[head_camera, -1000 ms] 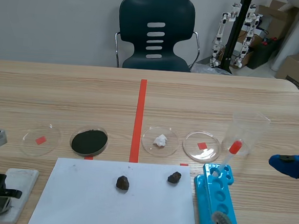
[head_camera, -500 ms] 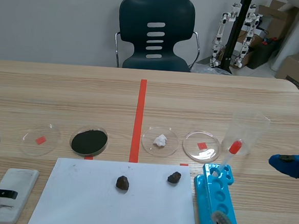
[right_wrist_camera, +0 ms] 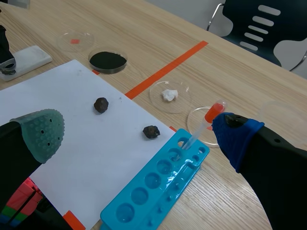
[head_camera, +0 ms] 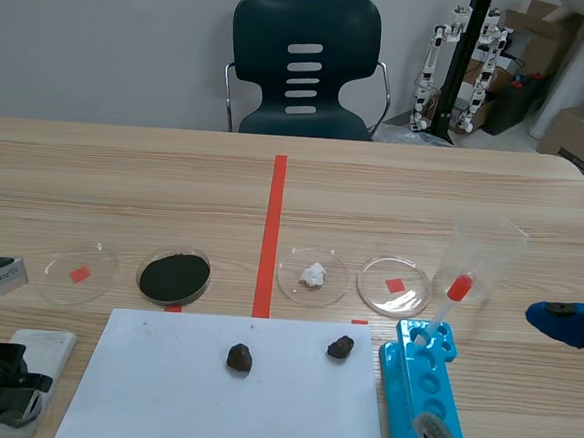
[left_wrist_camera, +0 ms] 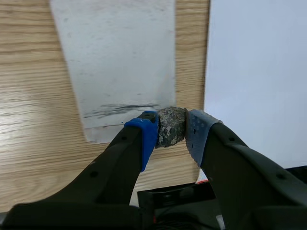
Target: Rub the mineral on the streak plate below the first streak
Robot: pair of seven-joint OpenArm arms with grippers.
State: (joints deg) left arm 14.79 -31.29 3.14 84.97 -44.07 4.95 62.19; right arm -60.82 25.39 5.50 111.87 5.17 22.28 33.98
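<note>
Left gripper (left_wrist_camera: 171,125): pads pinched tight on the grey-brown mineral (left_wrist_camera: 171,127), one pad each side. The mineral sits at the near corner of the white streak plate (left_wrist_camera: 120,57), right at the end of a dark streak (left_wrist_camera: 120,110). Whether it touches the plate, I cannot tell. White paper sheet (left_wrist_camera: 254,67) lies just beside the plate. Right gripper (right_wrist_camera: 139,135): fingers spread wide, gripping nothing, blue well tray (right_wrist_camera: 158,184) ahead.
</note>
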